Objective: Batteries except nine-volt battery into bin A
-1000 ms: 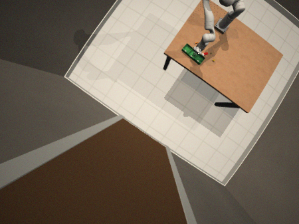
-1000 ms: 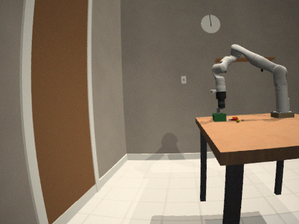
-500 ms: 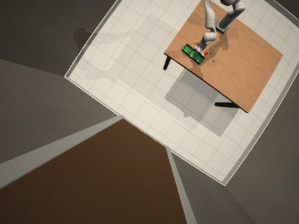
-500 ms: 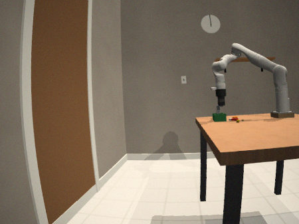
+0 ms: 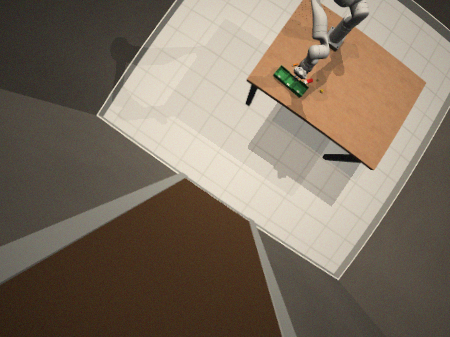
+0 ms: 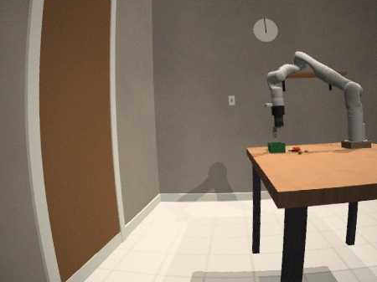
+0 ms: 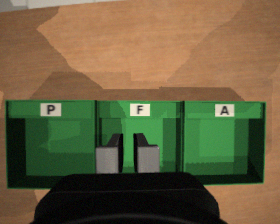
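Observation:
A green bin (image 7: 131, 142) with three compartments marked P (image 7: 50, 109), F (image 7: 139, 109) and A (image 7: 224, 110) fills the wrist view; all three look empty. My gripper (image 7: 128, 146) hangs above the middle compartment F, its fingers nearly together with a narrow gap, and I see only green through the gap. The bin stands near the table's edge (image 5: 290, 81), with the gripper (image 5: 300, 71) over it. Small red (image 5: 309, 80) and yellow (image 5: 321, 90) things lie on the table beside the bin; they are too small to tell which are batteries.
The bin (image 6: 276, 147) sits at the far corner of the wooden table (image 6: 318, 165), close to its edge. The small things (image 6: 296, 150) lie just to its right. The arm's base (image 6: 356, 144) stands at the back.

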`<state>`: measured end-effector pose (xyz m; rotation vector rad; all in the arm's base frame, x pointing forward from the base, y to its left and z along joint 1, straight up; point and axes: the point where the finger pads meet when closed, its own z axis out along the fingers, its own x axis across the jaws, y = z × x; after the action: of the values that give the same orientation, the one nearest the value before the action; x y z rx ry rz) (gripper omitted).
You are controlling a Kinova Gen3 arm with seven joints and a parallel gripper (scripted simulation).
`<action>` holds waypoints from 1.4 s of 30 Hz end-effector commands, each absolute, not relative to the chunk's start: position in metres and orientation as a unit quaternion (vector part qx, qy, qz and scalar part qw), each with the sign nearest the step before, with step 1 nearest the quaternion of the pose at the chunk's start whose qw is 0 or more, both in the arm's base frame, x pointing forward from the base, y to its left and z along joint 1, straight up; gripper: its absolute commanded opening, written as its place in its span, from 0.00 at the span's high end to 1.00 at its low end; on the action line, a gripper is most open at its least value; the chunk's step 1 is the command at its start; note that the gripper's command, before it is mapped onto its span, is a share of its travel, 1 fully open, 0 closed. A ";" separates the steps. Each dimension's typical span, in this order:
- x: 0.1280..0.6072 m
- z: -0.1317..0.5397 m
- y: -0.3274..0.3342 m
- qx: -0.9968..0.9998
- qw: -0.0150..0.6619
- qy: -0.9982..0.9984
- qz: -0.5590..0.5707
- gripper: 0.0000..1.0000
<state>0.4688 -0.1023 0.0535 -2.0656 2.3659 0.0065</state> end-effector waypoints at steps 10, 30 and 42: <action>0.476 0.056 -0.065 -0.656 0.001 0.754 -0.001 0.69; 0.482 0.051 -0.022 -0.656 0.001 0.754 -0.001 0.69; 0.482 0.024 -0.022 -0.656 0.001 0.754 -0.001 0.69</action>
<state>0.4841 -0.0251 0.0306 -2.0543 2.3712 -0.0151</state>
